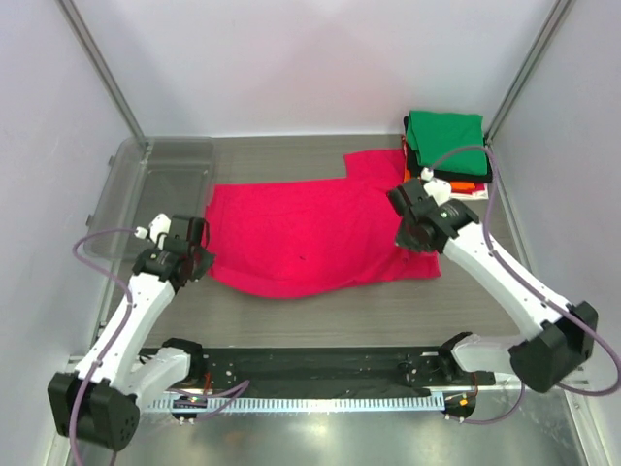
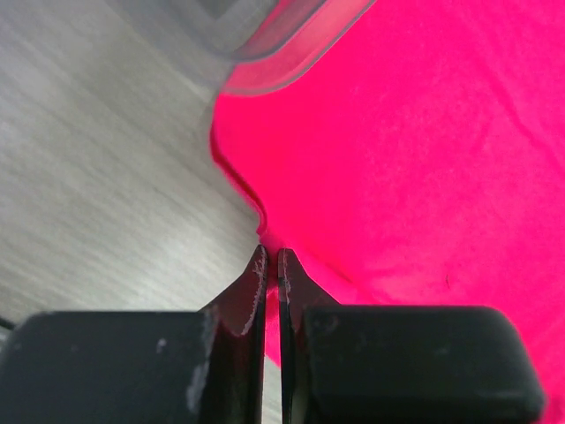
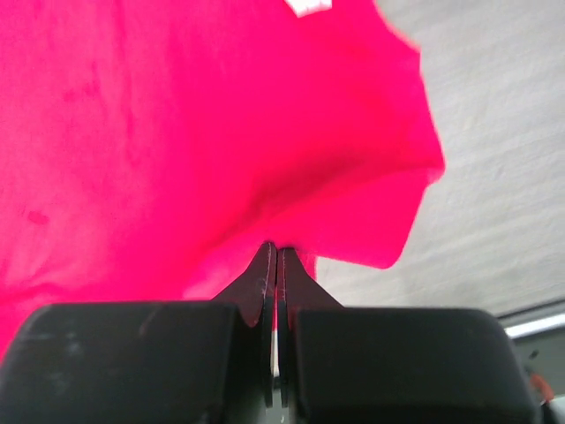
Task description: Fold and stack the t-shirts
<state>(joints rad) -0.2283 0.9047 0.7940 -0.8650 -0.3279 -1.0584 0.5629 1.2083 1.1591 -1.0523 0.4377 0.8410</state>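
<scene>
Left gripper [image 2: 272,258] fingers clamped on the left edge of the crimson-pink t-shirt [image 1: 310,233]. Right gripper [image 3: 275,249] pinched shut on its right edge, cloth bunched there. The shirt lies spread mid-table [image 1: 320,311]. Folded green t-shirt [image 1: 446,131] tops the pile [image 1: 464,184] in the far right corner. Clear tub [image 1: 160,180] far left.

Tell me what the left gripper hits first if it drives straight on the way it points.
The crimson-pink t-shirt: the left gripper, jaws shut, pinches its edge. Beyond that, probably the clear tub.
</scene>
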